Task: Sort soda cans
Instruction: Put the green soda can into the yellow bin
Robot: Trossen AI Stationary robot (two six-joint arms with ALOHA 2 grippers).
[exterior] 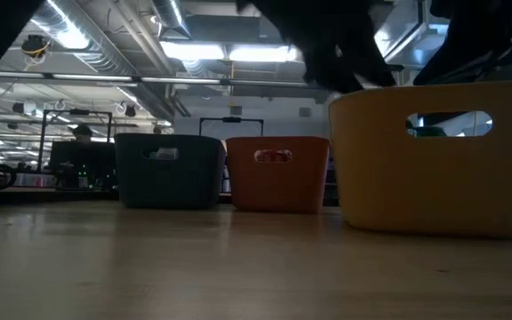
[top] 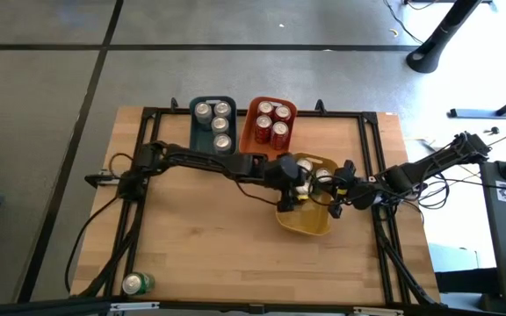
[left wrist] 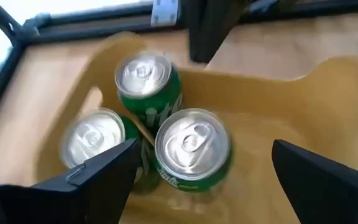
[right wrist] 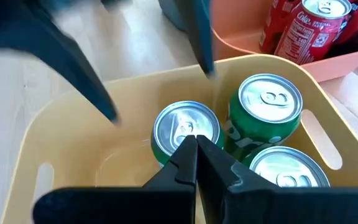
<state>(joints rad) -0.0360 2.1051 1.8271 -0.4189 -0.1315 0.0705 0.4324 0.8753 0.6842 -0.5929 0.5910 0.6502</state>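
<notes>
High view shows us both arms meeting over the yellow bin (top: 310,224) near the middle of the surface (top: 209,254), with the blue-grey bin (top: 202,132) holding four silver cans and the orange bin (top: 255,132) holding four red cans at the far edge. The left gripper (left wrist: 201,171) hangs above the yellow bin with its jaws spread wide, and the nearest green can (left wrist: 192,149) stands upright directly below the gap between them, silver top facing up, long axis vertical; we count two more green cans (left wrist: 148,84) standing upright against it. The right gripper (right wrist: 196,162) also sits over this bin, its jaws pressed together with nothing between them. One stray green can (top: 136,283) stands upright at the front left corner of the surface, well apart from both grippers, its silver top facing up and its long axis vertical. We judge the left arm the nearer one to it, so its jaws would need to straddle the can across that axis
</notes>
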